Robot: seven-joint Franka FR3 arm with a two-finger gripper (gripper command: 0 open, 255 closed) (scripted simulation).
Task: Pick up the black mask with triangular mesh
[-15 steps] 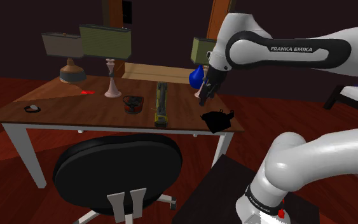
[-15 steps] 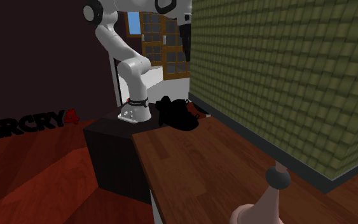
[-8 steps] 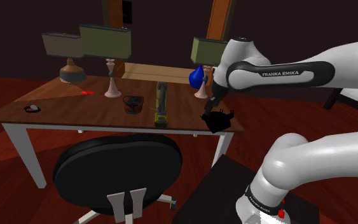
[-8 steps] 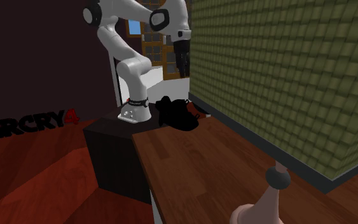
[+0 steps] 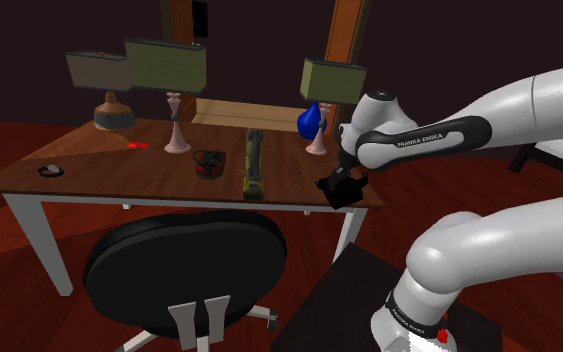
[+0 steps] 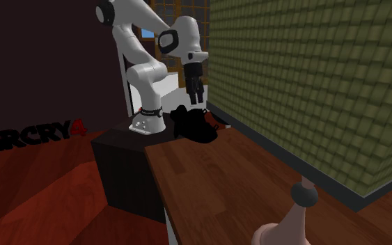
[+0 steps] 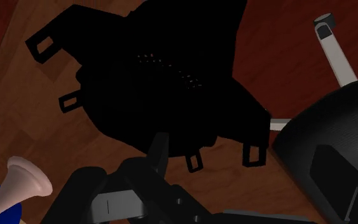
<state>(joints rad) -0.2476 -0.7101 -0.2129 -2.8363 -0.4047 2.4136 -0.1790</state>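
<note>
The black mask (image 5: 342, 190) lies flat near the table's corner closest to the stand, strap loops sticking out round its edge. My gripper (image 5: 341, 170) hangs just above it, pointing down. In the second exterior view the gripper (image 6: 194, 97) stands open a short way over the mask (image 6: 196, 127), not touching it. Seen from the wrist, the mask (image 7: 158, 83) spreads wide right beneath the hand, a patch of fine mesh dots on its middle. One black finger (image 7: 159, 151) stands out against it; the other blends into the black.
On the wooden table (image 5: 119, 170) stand lamps with olive shades (image 5: 166, 62), a pale lamp base (image 5: 317, 146) with a blue object (image 5: 309, 120) beside the mask, a long green object (image 5: 254, 162) and a dark cup (image 5: 208, 165). A black office chair (image 5: 184, 262) stands in front.
The arm has lowered the gripper from well above the table down to just over the mask. The mask and the other objects have not moved.
</note>
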